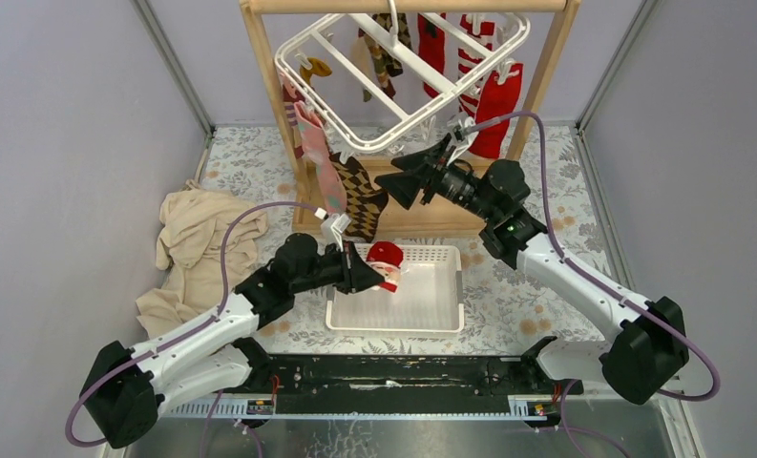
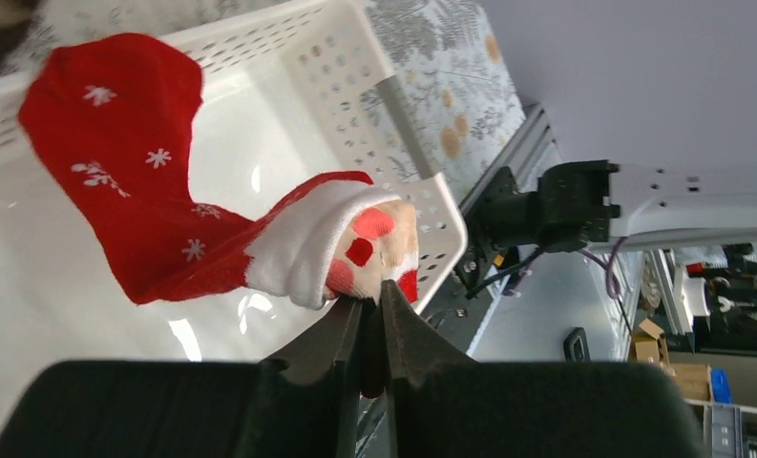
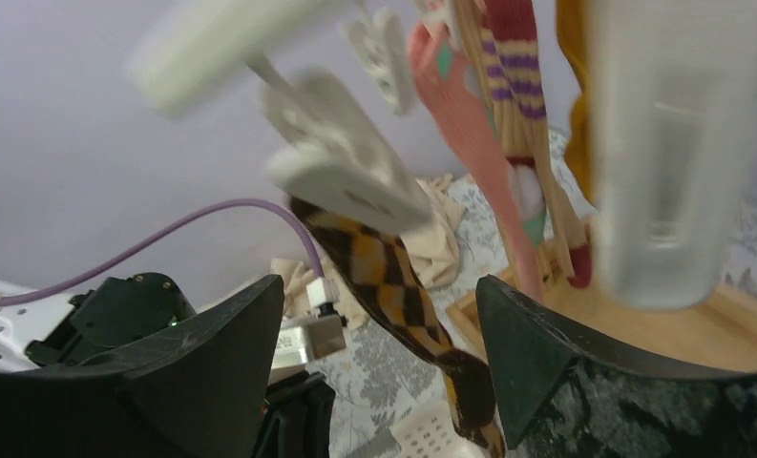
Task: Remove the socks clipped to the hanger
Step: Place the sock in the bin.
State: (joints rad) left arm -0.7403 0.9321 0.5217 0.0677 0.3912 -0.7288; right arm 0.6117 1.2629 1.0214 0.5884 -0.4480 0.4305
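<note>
The white hanger [image 1: 309, 99] hangs tilted from the wooden rack. Clipped to it are a brown-black argyle sock [image 1: 360, 196], a pink sock [image 1: 319, 157], a mustard sock [image 1: 315, 69], a plain red sock [image 1: 496, 105] and a red-white striped sock [image 1: 470, 57]. My left gripper [image 1: 372, 277] is shut on a red snowflake sock [image 2: 126, 191] with a white cuff, holding it over the white basket. My right gripper [image 1: 398, 176] is open just below the hanger's near corner. In the right wrist view the argyle sock [image 3: 393, 277] hangs from a clip [image 3: 346, 172] between the open fingers.
The wooden rack [image 1: 269, 86] stands at the back with its base on the floral table. The white perforated basket [image 1: 431, 305] sits in the near middle. A beige cloth [image 1: 198, 248] lies crumpled at the left. Grey walls close both sides.
</note>
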